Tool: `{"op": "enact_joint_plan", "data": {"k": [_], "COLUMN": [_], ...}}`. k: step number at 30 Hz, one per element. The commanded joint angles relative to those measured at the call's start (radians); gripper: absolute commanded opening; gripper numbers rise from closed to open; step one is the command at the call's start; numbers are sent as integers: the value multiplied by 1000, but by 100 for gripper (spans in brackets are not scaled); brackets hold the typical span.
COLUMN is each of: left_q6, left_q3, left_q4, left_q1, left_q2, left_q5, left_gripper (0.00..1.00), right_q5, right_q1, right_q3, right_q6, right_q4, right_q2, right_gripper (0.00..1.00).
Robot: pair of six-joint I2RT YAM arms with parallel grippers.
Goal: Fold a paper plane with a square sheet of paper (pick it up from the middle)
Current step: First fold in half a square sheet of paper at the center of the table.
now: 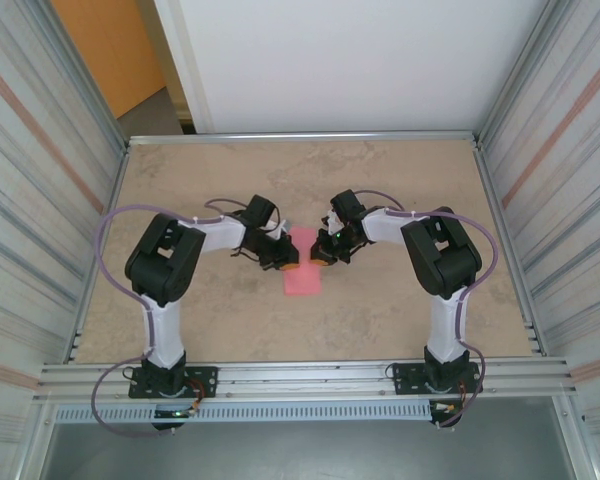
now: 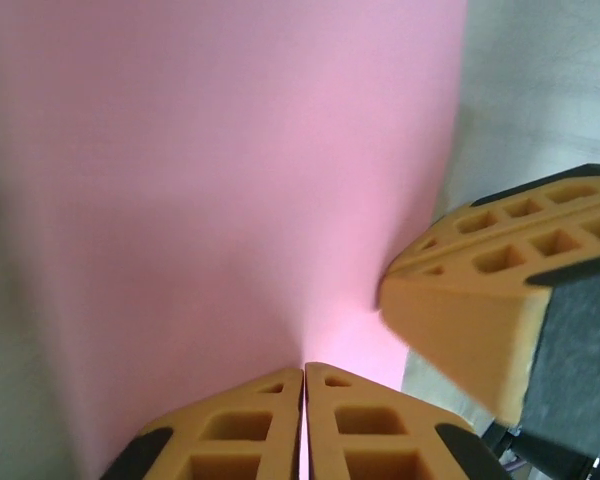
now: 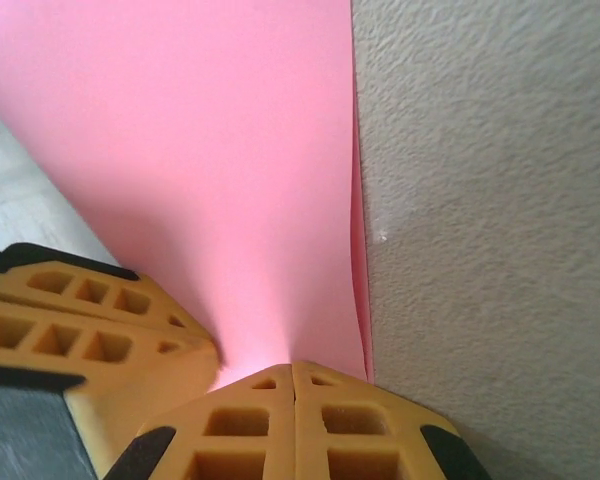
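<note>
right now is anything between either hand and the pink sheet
Nothing visible stands in the way. The left hand and the right hand each have their fingers closed on the pink sheet, gripping it from opposite sides. The only thing close to each is the other hand.

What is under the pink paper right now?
The beige table shows around the paper. Along one edge a second pink layer peeks out beneath. Anything else below is covered.
</note>
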Motion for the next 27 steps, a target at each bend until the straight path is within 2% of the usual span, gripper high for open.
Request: {"op": "enact_joint_plan", "data": {"k": [1,6,12,18,23,27], "left_q6": [26,38,-10,-31,0,40], "left_q3": [-76,-59,-23,44,88,85], "left_q4": [-77,-90,13,58,43,29], "left_q1": [87,127,56,-14,-8,31], "left_q2": [-50,-135,-156,-45,34,70], "left_q5": [-66,-51,22,38,22,9], "left_gripper": [12,12,12,13,13,12], "right_q5": [275,274,272,267,270,275], "right_q1": [3,4,6,6,6,6], "right_q3": [-96,-81,-72,-69,-71,-76], "right_q6": [-17,-20,-22,-27,-31,-34], "right_q4": [-216,-228,-231,-232,-234,-233], "right_q2": [172,172,166,168,168,169], "right_gripper": [3,3,3,3,3,3]}}
